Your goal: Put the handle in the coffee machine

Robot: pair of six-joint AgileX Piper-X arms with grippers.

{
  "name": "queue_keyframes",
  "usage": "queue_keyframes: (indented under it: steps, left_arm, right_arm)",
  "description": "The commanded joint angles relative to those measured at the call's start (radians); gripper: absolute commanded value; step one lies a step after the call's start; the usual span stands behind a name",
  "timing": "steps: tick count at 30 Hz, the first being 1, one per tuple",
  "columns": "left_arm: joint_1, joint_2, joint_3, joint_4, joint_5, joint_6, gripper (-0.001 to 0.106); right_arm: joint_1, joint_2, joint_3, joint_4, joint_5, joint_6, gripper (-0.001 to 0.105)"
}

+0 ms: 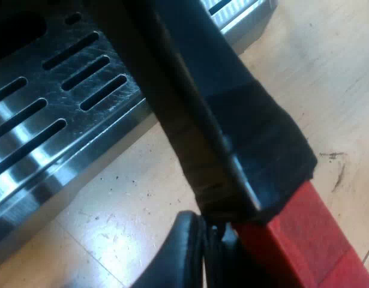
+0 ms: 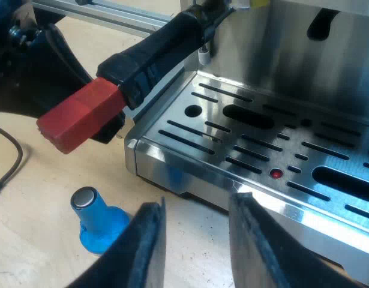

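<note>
As the red-tipped handle (image 2: pixel 157 51) angles up to the espresso machine (image 2: pixel 328 60), my right end effector (image 2: pixel 193 246) hangs spread near the blue tamper (image 2: pixel 97 225); whether my left end effector (image 1: pixel 202 255) grips, I cannot tell

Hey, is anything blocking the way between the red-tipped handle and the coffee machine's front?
Nothing visible does. The dark handle with the red end reaches up to the front of the steel espresso machine, above its slotted drip tray. The blue tamper stands on the wooden table, clear of it.

- Drip tray (image 2: pixel 304 210): brushed metal, shiny.
- Handle (image 2: pixel 154 57): matt black, with a matt red plastic end.
- Tamper (image 2: pixel 100 225): glossy blue plastic, metal cap.
- Table (image 1: pixel 130 204): pale, smooth wood.
</note>
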Motion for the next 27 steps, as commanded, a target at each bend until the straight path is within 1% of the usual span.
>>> queue_keyframes:
  steps: [1,6,8,12,14,17,18,20,22,27]
  left_arm:
    - [-0.021,-0.015,-0.017,-0.069,0.15,-0.053,0.0]
    - [-0.021,-0.051,-0.017,-0.06,0.147,-0.072,0.0]
    - [-0.021,-0.08,-0.017,-0.06,0.14,-0.107,0.0]
    - [-0.021,-0.093,-0.017,-0.041,0.142,-0.107,0.0]
    - [-0.039,-0.096,-0.017,0.005,0.138,-0.1,0.0]
    - [-0.068,-0.1,-0.017,0.021,0.135,-0.1,0.0]
    - [-0.097,-0.11,-0.017,0.014,0.128,-0.1,0.0]
    - [-0.126,-0.124,-0.017,0.005,0.112,-0.105,0.0]
    - [-0.163,-0.134,-0.017,-0.002,0.082,-0.104,0.0]
    - [-0.187,-0.13,-0.017,-0.04,0.065,-0.1,0.0]
  right_arm:
    - [0.002,-0.008,0.0,0.0,0.006,-0.003,0.03]
    - [0.002,-0.008,0.0,0.0,0.022,-0.003,0.03]
    - [0.002,-0.008,0.0,0.0,0.037,-0.003,0.03]
    - [0.002,-0.008,0.0,0.0,0.037,-0.003,0.03]
    - [0.002,-0.008,0.0,0.0,0.037,-0.003,0.03]
    - [0.002,-0.008,0.0,0.0,0.037,-0.003,0.03]
    - [0.002,-0.008,0.0,0.0,0.037,-0.003,0.03]
    - [0.002,-0.008,0.0,0.0,0.037,-0.003,0.03]
    - [0.002,-0.008,0.0,0.0,0.037,-0.003,0.03]
    - [0.002,-0.008,0.0,0.0,0.037,-0.003,0.03]
